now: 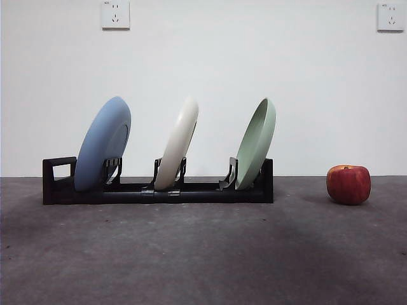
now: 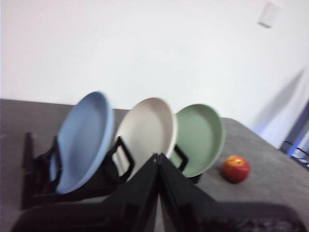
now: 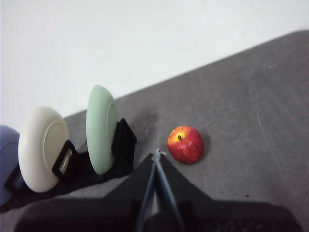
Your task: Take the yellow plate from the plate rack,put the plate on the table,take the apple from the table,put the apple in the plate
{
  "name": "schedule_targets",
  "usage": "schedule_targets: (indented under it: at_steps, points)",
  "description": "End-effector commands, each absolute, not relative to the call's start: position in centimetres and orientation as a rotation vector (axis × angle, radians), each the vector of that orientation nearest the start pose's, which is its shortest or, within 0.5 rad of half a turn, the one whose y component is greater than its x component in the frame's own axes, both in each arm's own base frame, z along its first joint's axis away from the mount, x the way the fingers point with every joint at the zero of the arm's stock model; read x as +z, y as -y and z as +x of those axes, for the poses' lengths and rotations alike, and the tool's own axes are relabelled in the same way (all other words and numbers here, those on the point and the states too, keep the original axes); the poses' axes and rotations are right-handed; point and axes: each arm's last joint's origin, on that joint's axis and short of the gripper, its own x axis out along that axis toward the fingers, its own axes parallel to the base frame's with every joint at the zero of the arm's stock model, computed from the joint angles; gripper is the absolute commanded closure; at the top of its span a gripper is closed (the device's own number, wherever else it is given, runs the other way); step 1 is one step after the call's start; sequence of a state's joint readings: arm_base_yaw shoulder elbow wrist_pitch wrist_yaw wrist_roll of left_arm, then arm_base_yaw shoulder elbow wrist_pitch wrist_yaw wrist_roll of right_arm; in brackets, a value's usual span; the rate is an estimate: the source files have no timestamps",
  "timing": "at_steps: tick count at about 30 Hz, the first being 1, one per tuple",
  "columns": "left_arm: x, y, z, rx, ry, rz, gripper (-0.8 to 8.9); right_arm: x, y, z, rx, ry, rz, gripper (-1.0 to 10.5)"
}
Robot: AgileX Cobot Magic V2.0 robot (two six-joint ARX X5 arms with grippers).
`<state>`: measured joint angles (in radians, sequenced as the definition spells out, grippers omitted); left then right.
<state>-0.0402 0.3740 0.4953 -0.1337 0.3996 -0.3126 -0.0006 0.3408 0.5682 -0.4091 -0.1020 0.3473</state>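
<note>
Between blue plate (image 1: 102,145) and green plate (image 1: 256,143), yellow plate (image 1: 177,143) leans in plate rack (image 1: 159,189): rigid, light, smooth; pinch top rim. Apple (image 1: 348,184) beside rack on counter (image 1: 203,254). Left gripper (image 2: 158,162), right gripper (image 3: 155,159) both closed, empty.

The left gripper (image 2: 158,159), a pair of matte black wedge-shaped jaws, is hanging in the air with its two jaws pressed together tip to tip, gripping nothing. The right gripper (image 3: 156,155), of the same black two-jaw build, is likewise hovering above the surface, jaws meeting at a point and carrying nothing. Neither arm is reaching into the front view.
</note>
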Motion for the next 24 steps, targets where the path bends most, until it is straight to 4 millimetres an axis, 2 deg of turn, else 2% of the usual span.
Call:
schedule_targets:
  at_steps: [1, 5, 11, 19, 24]
  points:
    - [29.5, 1.7, 11.0, -0.468, -0.105, -0.336, 8.17, 30.1, -0.3, 9.8, 0.072, -0.225, 0.311, 9.5]
    - [30.3, 2.0, 12.3, -0.555, -0.178, -0.408, 8.17, 31.8, -0.3, 10.9, 0.065, -0.287, 0.297, 9.5]
    - [31.4, 2.5, 16.2, -0.694, -0.329, -0.436, 8.17, 33.2, -0.3, 12.2, 0.05, -0.4, 0.302, 9.5]
    - [31.7, 4.0, 24.0, -0.772, -0.55, -0.423, 8.17, 33.3, -0.7, 13.3, 0.197, -0.594, 0.243, 9.5]
    - [31.5, 6.5, 30.5, -0.831, -0.702, -0.349, 8.17, 33.2, -1.1, 13.8, 0.345, -0.662, 0.25, 9.5]
